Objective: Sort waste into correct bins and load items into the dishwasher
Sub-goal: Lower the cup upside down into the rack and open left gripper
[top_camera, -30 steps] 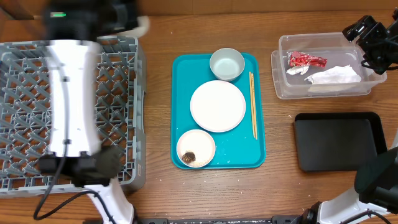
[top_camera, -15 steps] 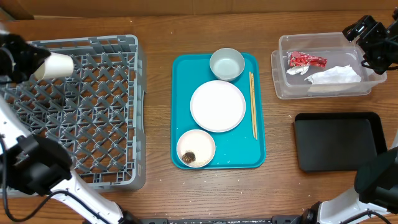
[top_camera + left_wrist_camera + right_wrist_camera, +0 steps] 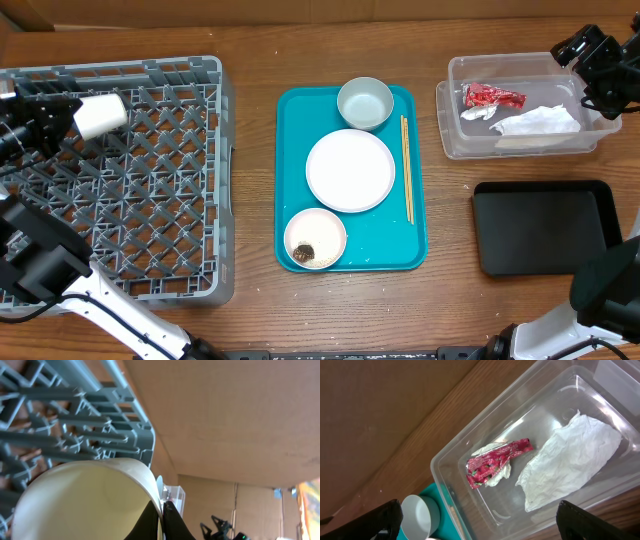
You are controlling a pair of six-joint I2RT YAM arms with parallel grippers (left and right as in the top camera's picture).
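Note:
My left gripper (image 3: 80,117) is shut on the rim of the small white cup (image 3: 101,114), which it holds on its side above the back left of the grey dishwasher rack (image 3: 160,210). In the left wrist view the black fingers (image 3: 172,522) pinch the cup (image 3: 85,500) wall. My right gripper (image 3: 598,62) hangs open over the clear tub (image 3: 450,130), holding nothing. In the tub lie the red wrapper (image 3: 497,460) and white napkin (image 3: 570,465). The plate (image 3: 350,170), an empty bowl (image 3: 365,103) and a bowl (image 3: 320,232) with a brown scrap (image 3: 304,252) sit on the teal tray (image 3: 295,150).
A pair of chopsticks (image 3: 406,165) lies along the teal tray's right side. The black tray (image 3: 545,227) sits in front of the clear tub. The left arm's base rises at the rack's front right. A cardboard wall runs behind the table.
The left arm swung off the middle of the rack to its back left, carrying the cup, which has since shifted slightly right. The right arm has not moved.

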